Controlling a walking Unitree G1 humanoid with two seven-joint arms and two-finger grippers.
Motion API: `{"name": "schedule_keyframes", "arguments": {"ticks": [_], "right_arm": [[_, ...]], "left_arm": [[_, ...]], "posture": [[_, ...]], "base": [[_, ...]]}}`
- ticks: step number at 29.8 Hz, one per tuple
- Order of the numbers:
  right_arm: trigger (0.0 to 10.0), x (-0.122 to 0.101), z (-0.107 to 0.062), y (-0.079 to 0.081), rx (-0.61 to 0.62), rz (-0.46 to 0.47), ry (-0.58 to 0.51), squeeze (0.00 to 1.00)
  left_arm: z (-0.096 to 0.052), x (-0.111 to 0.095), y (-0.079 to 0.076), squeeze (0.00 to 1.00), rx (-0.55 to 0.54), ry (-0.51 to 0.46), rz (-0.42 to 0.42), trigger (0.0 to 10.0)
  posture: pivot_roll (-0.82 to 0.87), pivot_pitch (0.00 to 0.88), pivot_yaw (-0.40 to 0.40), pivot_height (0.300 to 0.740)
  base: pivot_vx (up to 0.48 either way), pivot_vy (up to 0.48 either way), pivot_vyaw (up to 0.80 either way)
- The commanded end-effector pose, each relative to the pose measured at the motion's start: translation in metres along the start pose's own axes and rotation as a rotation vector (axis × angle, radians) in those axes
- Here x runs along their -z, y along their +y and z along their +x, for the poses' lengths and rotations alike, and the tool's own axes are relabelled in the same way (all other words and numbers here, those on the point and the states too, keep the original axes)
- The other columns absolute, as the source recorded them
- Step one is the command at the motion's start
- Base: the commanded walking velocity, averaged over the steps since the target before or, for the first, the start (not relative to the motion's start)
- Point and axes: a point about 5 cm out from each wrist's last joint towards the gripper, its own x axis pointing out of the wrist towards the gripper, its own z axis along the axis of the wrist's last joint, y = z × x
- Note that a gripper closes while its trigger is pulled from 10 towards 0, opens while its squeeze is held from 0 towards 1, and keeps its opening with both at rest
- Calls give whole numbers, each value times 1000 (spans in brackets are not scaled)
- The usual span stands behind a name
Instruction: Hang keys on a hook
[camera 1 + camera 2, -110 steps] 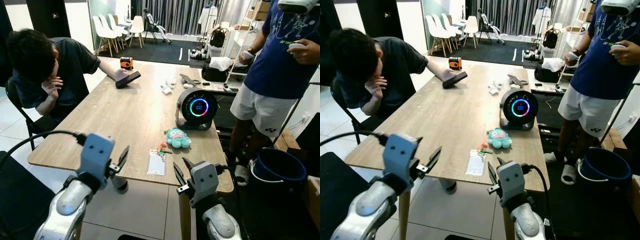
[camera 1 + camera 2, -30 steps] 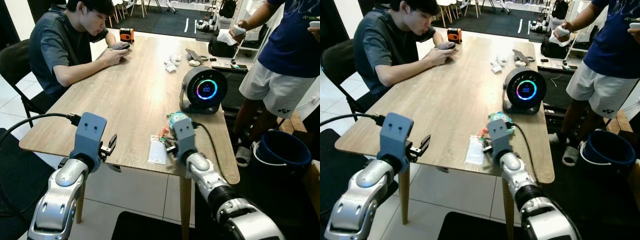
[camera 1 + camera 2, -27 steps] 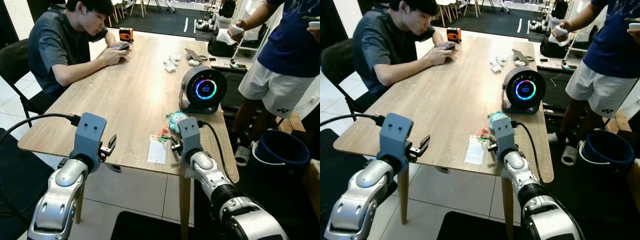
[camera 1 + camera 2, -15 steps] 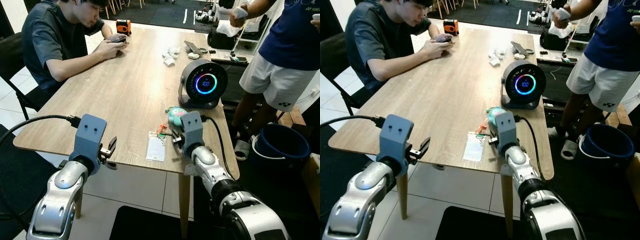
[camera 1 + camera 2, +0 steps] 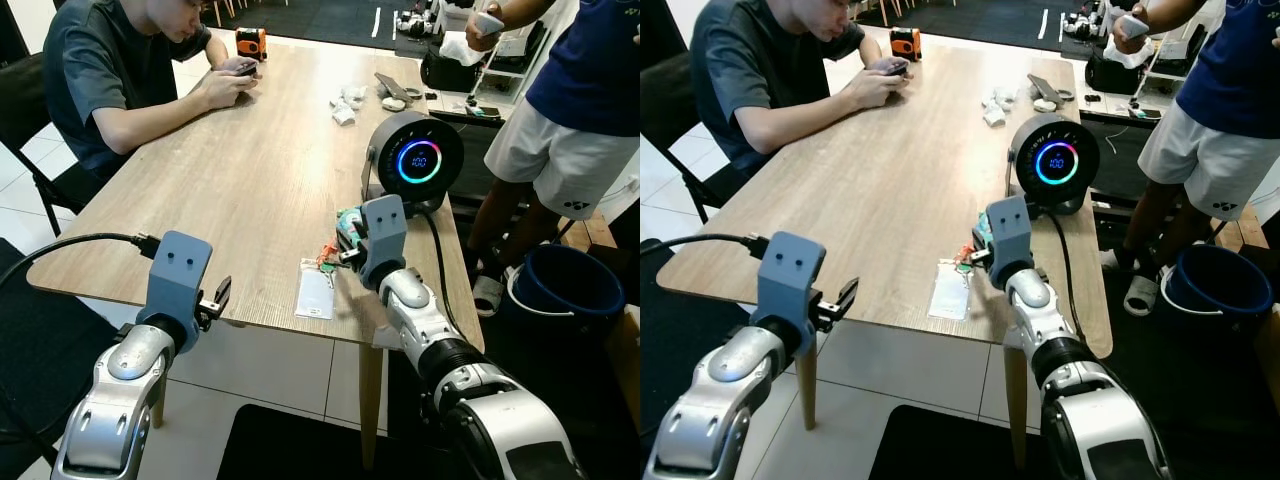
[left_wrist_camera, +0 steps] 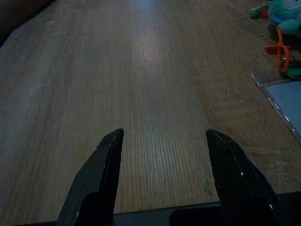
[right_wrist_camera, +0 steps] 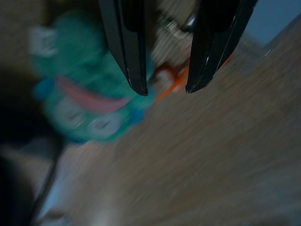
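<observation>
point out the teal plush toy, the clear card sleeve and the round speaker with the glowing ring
teal plush toy (image 7: 89, 101): right wrist view, on its blurred face
clear card sleeve (image 5: 316, 291): left eye view, middle of the flat sleeve
round speaker (image 5: 416, 160): left eye view, centre of the glowing ring

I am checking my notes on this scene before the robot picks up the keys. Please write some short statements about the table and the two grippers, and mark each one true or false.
1. The right gripper hangs over the table beside the teal plush toy, its fingers apart. True.
2. The left gripper is shut on the keys. False: it is open over bare wood at the near edge of the table, holding nothing.
3. The keys lie on the table next to a clear card holder. True.
4. The round speaker has a dark, unlit face. False: a coloured ring glows on it.
5. A seated person holds a phone at the table. True.
</observation>
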Motion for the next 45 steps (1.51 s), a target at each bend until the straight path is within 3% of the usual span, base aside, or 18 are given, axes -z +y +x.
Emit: {"name": "schedule_keyframes", "arguments": {"ticks": [1,11,20,24,29,33,36,45], "right_arm": [[10000,7,-1,3,-16,49,22,0],[10000,-10,3,20,-127,105,-88,0],[10000,2,2,26,-156,167,-30,0],[10000,-1,3,19,-39,4,-14,0],[10000,-2,1,4,48,-68,-12,0],[10000,-1,0,-1,70,-62,-7,0],[10000,-2,0,-2,42,-8,-18,0],[10000,-5,1,19,-68,25,-73,0]], "left_arm": [[-5,4,2,0,-3,25,9,10000],[-5,5,0,0,-5,28,3,10000],[-5,4,-2,0,-1,25,-3,10000],[-4,5,-4,0,4,25,-9,10000],[-3,5,-6,0,7,23,-14,10000],[-3,5,-7,0,8,21,-16,10000],[-2,5,-8,0,10,19,-18,10000],[-2,5,-8,0,11,16,-17,10000]], "posture": [[292,304,-51,740],[286,298,-56,740],[281,297,-57,740],[273,292,-63,740],[264,286,-66,740],[260,283,-67,740],[260,283,-67,740],[264,275,-68,740]], "base": [[0,0,0],[0,0,0],[0,0,0],[0,0,0],[0,0,0],[0,0,0],[0,0,0],[0,0,0]]}}
